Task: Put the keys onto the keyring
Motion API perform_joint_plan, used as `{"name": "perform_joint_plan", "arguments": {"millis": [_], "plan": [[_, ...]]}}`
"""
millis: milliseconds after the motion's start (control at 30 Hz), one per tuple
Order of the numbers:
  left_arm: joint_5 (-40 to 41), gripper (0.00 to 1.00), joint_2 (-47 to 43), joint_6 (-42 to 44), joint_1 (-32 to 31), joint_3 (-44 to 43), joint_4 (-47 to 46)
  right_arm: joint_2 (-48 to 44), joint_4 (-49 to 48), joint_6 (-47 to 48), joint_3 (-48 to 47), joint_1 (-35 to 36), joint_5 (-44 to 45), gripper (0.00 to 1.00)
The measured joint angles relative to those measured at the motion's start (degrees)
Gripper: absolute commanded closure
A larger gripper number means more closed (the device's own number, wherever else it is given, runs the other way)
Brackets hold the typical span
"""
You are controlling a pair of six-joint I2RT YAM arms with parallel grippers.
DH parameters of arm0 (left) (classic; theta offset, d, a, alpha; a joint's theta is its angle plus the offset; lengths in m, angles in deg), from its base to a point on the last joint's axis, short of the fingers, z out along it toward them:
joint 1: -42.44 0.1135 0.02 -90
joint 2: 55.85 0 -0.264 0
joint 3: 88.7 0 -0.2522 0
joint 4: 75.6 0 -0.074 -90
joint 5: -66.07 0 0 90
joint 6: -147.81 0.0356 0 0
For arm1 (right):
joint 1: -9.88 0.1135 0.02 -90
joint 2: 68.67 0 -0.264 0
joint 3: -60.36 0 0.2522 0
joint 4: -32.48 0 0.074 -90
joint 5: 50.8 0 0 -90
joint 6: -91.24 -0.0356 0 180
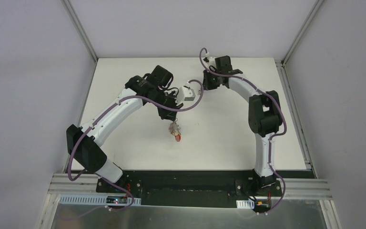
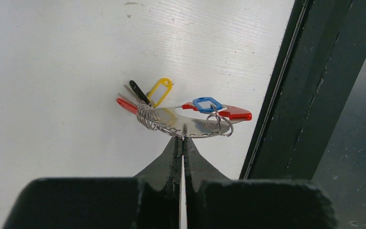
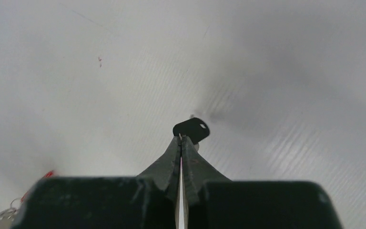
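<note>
Left gripper pinches the keyring, which carries yellow, blue, red and black keys, over the table, while right gripper is closed on a black key.

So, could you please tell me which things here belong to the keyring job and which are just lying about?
Job:
- keyring, held by the left gripper
- yellow, blue, black and red keys hanging on it
- another black key, pinched by the right gripper

Just there:
- white table
- dark rail along its edge
</note>
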Motion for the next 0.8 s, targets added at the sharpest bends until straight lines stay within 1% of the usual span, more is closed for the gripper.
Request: {"name": "perform_joint_plan", "arguments": {"millis": [167, 333, 500, 667, 800], "plan": [[-1.6, 1.00, 2.4, -1.8, 1.1, -3.6, 0.2, -8.2, -1.2, 1.0, 7.8, -2.0, -7.7, 1.00], [-3.7, 1.00, 3.7, -3.7, 1.6, -6.6, 0.1, -18.2, -1.9, 2.8, 15.2, -4.1, -20.7, 1.00], [-5.6, 1.00, 5.5, -6.1, 1.8, -9.8, -0.2, -27.2, -1.3, 4.7, 20.6, -4.7, -31.9, 1.00], [-6.4, 1.00, 7.2, -8.7, 1.7, -11.7, -1.0, -32.8, -1.2, 4.5, 22.6, -4.7, -41.2, 1.00], [-6.6, 1.00, 7.5, -10.6, 1.7, -11.8, -2.4, -34.2, -1.5, 3.0, 24.0, -4.7, -47.1, 1.00]]}}
